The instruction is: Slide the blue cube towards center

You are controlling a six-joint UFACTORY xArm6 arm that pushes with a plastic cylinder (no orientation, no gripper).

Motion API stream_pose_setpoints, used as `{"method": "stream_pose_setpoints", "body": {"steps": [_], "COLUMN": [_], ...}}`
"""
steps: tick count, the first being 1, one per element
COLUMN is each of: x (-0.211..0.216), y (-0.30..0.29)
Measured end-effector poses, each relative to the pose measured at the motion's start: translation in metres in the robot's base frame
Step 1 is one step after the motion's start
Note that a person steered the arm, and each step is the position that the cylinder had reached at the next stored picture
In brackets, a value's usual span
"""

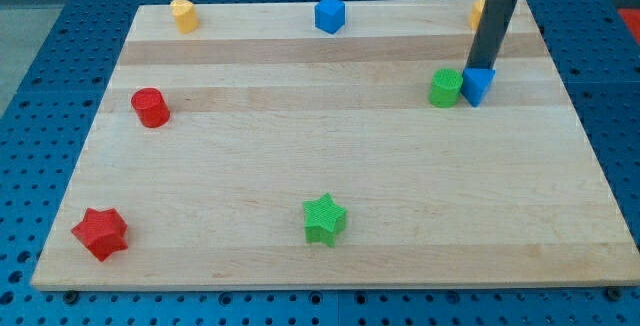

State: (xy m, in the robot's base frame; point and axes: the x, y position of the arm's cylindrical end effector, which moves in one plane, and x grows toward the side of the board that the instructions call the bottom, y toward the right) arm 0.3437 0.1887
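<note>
The blue cube sits near the board's top edge, about midway across. My tip is far to its right, touching or just behind the top of a second blue block, which looks wedge-shaped. That block stands right next to a green block on its left. The dark rod slants up toward the view's top right.
A yellow-orange block is at the top left. An orange block is partly hidden behind the rod at the top right. A red cylinder is at the left, a red star at the bottom left, and a green star at the bottom middle.
</note>
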Motion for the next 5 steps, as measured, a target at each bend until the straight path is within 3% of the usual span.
{"method": "stream_pose_setpoints", "body": {"steps": [5], "x": [-0.132], "y": [-0.093]}}
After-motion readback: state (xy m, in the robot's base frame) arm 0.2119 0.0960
